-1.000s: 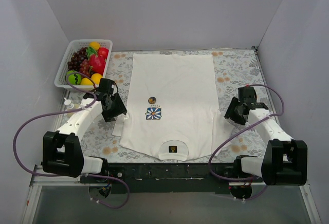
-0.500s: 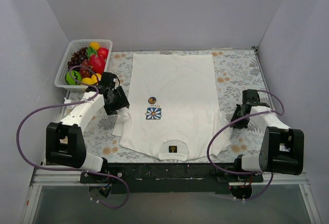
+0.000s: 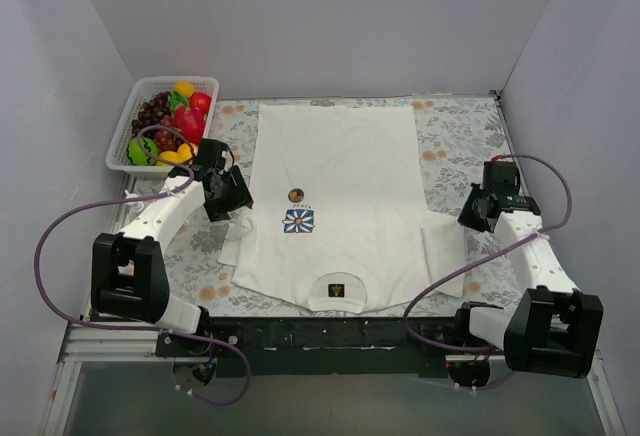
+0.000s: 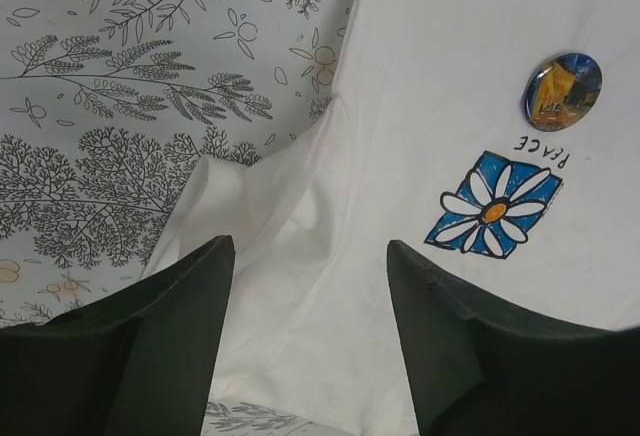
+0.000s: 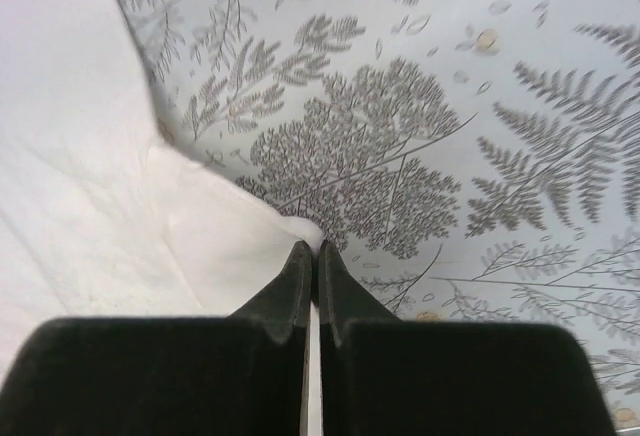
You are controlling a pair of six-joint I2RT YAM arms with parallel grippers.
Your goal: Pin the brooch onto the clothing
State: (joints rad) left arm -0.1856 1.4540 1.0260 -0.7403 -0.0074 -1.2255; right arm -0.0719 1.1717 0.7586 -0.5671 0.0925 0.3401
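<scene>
The clothing, a white T-shirt (image 3: 335, 186), lies flat on the table with its neck label (image 3: 337, 289) toward me. The brooch (image 3: 296, 195), a small dark blue and orange button (image 4: 564, 86), sits on the chest just above the blue-and-white flower print (image 4: 495, 204). My left gripper (image 3: 232, 203) hovers open over the crumpled left sleeve (image 4: 270, 216), nothing between its fingers. At the shirt's other side, my right gripper (image 3: 478, 214) is shut, its tips (image 5: 316, 248) pinching the corner of the right sleeve (image 5: 200, 246).
A white basket (image 3: 207, 80) of toy fruit stands at the far left, close behind my left arm. A leaf-patterned cloth (image 3: 450, 146) covers the table. Grey walls close in on both sides and the back.
My right gripper has shut and moved right and away, and the right sleeve now lies spread out flatter to the right. My left gripper has shifted slightly away, still open.
</scene>
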